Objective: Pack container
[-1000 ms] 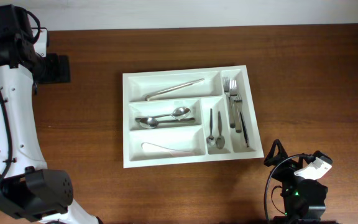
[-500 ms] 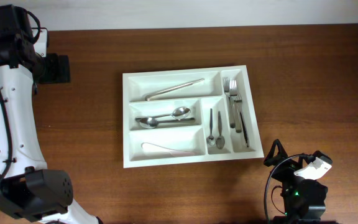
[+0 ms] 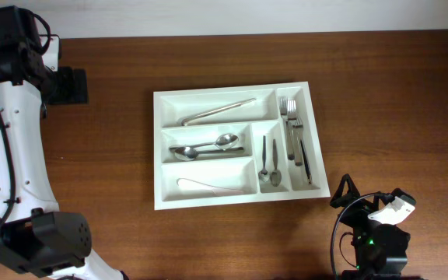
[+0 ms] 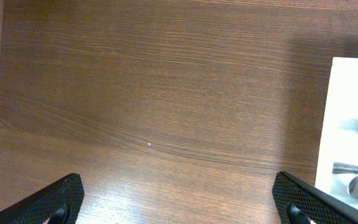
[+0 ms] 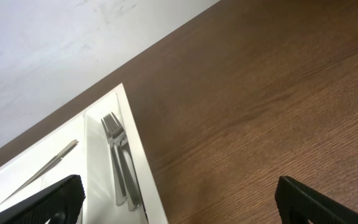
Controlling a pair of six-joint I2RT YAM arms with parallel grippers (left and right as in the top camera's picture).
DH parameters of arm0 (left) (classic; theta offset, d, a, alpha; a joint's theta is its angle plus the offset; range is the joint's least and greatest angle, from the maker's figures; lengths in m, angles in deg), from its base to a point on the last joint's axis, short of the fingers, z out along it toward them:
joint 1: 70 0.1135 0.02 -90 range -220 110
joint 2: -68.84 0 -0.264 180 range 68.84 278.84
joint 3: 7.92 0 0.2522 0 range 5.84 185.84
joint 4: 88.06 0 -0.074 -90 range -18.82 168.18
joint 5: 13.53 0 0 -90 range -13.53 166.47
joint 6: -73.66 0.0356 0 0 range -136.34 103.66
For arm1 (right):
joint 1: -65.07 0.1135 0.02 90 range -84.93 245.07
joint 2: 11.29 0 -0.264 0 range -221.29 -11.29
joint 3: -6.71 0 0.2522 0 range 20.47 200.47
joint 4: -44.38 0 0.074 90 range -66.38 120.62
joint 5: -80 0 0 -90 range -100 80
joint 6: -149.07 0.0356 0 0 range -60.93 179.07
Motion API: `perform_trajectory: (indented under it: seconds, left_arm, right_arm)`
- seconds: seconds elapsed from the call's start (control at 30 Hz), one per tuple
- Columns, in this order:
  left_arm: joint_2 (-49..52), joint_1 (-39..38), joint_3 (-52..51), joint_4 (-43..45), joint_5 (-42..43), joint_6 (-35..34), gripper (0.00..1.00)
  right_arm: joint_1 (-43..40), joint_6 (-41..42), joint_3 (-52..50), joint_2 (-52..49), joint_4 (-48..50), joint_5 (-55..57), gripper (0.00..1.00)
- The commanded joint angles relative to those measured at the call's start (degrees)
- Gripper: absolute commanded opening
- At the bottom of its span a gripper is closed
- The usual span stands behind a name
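The container (image 3: pixel 239 200) sits mid-worktop (image 3: pixel 395 93) with cutlery sorted by kind: forks (image 3: pixel 290 128) in a narrow slot, spoons (image 3: pixel 208 148) in a wide one. My left jaws and right jaws stand wide apart and empty, off to either side of it. I judge packing done.

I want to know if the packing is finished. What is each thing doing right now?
container: lying flat, cutlery in all five compartments
big spoons: lying in the middle compartment
forks: lying in the far-right compartment
left hand: open, empty
right hand: open, empty
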Motion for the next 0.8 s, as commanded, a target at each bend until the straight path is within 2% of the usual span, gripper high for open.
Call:
perform_trajectory:
  seconds: [0.0,0.17,0.3,0.5,0.63,0.77]
  left_arm:
    - [0.6,0.3,-0.2,0.1,0.2,-0.7,0.99]
    - [0.3,0.1,-0.2,0.1,0.2,-0.7,0.99]
    - [-3.7,-0.1,-0.2,0.1,0.2,-0.7,0.99]
    - [-16.9,-1.6,-0.3,-0.3,-1.6,-0.5,0.99]
    - [-26.7,-2.0,-0.8,3.0,-1.9,-0.1,0.99]
    - [-36.3,-2.0,-6.6,8.0,-1.7,-0.1,0.99]
  right_arm:
    - [0.5,0.5,-0.4,0.7,0.2,-0.5,0.99]
    - [0.5,0.5,-0.4,0.7,0.2,-0.5,0.98]
    - [0.5,0.5,-0.4,0.7,0.2,-0.5,0.99]
    - [0.5,0.5,-0.4,0.7,0.2,-0.5,0.99]
    - [0.5,0.5,-0.4,0.7,0.2,-0.5,0.99]
    - [0.5,0.5,-0.4,0.7,0.2,-0.5,0.99]
